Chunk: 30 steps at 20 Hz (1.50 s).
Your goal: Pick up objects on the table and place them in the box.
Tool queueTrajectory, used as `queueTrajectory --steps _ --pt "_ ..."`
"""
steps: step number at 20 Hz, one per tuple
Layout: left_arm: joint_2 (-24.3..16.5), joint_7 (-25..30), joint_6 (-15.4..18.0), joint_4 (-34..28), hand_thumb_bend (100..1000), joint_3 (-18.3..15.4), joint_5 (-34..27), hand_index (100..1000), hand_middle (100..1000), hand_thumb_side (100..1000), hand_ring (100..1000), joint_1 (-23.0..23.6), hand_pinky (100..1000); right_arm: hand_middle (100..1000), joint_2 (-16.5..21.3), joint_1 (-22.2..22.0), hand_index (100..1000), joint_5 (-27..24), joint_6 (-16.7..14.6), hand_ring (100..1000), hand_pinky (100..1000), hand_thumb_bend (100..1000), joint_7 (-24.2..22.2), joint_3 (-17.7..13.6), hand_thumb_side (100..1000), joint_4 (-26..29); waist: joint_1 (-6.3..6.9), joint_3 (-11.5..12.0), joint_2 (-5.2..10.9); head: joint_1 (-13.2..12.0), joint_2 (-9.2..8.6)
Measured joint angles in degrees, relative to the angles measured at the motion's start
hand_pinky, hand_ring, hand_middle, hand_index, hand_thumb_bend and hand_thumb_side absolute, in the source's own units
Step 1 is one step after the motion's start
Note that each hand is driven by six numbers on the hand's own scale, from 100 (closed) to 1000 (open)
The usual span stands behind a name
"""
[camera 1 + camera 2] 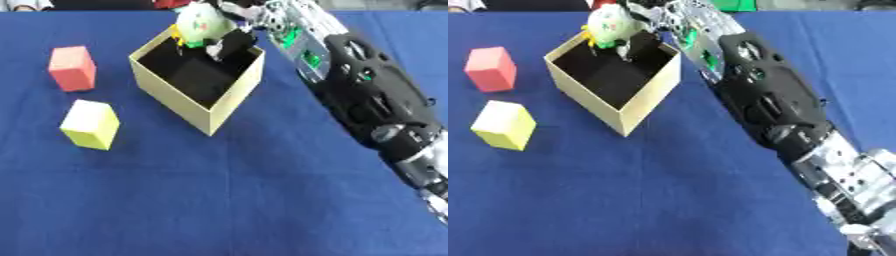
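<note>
Right robot hand [229, 41] grips a rounded pale toy [199, 22] over the square cardboard box [229, 105].

The table [219, 200] is covered by a matt blue cloth. The box [229, 105] looks made of matt pale card, dark inside. The red cube [73, 68] and yellow cube [91, 124] appear smooth and matt. The right arm [776, 107] is clad in black plastic with silver metal joints

Stereo head pair, downward view over blue table [262, 200].
Both eyes look from above at near range; shared field: open box [210, 107], red cube [72, 68], yellow cube [90, 124], right arm [780, 110]. Right eye's picture sits shifted leftward.
</note>
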State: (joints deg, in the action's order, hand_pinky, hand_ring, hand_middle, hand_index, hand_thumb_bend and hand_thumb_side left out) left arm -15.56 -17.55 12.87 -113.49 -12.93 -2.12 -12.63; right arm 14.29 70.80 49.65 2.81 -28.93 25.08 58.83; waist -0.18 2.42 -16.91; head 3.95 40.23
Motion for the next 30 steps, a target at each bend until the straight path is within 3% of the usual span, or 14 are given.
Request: queueTrajectory --steps 6,8,11,16,20,23,24,25,30 --pt "0.01 0.05 -0.05 0.00 231 0.00 -0.14 772 655 984 662 0.00 720 1000 0.00 0.33 1000 4.11 -1.00 1000 995 462 -0.82 0.04 793 -0.03 -0.08 -0.03 -0.01 -0.01 -0.01" --pt "0.01 0.06 -0.05 0.00 231 0.00 -0.16 772 653 985 662 0.00 720 1000 0.00 0.33 1000 5.67 -1.40 1000 1000 512 -1.21 0.03 846 -0.03 -0.08 -0.04 -0.01 -0.02 -0.01" --pt "0.01 0.06 -0.05 0.00 232 0.00 -0.20 772 653 986 661 0.00 720 1000 0.00 0.33 1000 7.77 -2.10 1000 998 507 -2.01 -0.03 838 -0.03 -0.08 -0.09 -0.01 -0.02 -0.02" --pt "0.02 0.06 -0.05 0.00 232 0.00 -0.21 771 652 986 662 0.00 719 1000 0.02 0.32 1000 9.17 -2.63 1000 997 456 -2.44 -0.72 825 0.23 -0.07 -0.29 -0.01 -0.02 -0.02" --pt "0.02 0.06 -0.05 0.00 233 0.00 -0.21 771 653 986 662 0.00 720 1000 0.49 0.19 1000 9.10 -2.04 1000 988 350 -1.58 -1.59 764 2.01 -0.05 -0.46 -0.01 -0.02 0.02" --pt "0.02 0.05 -0.05 0.00 232 0.00 -0.21 771 654 986 663 0.00 720 1000 1.70 -0.47 1000 8.24 -0.79 1000 967 199 -0.09 -3.06 675 4.65 0.03 -0.64 -0.01 0.21 0.11" --pt "0.02 0.04 -0.04 0.00 232 0.00 -0.21 771 655 986 663 0.00 720 1000 2.23 -0.72 1000 7.90 -0.40 1000 965 178 0.56 -3.85 666 5.74 0.07 -0.69 -0.01 0.28 0.14" --pt "0.02 0.03 -0.04 0.00 230 0.00 -0.21 772 657 985 664 0.00 720 983 2.77 -0.90 994 7.55 0.02 1000 951 100 1.24 -4.67 670 6.84 0.08 -0.77 -0.01 0.37 0.28" --pt "-0.74 0.00 0.00 0.00 213 0.21 0.12 779 672 974 674 0.01 722 907 5.84 -2.27 955 5.07 2.81 953 915 100 4.90 -9.97 734 12.92 0.50 -1.54 -0.03 0.45 0.55"
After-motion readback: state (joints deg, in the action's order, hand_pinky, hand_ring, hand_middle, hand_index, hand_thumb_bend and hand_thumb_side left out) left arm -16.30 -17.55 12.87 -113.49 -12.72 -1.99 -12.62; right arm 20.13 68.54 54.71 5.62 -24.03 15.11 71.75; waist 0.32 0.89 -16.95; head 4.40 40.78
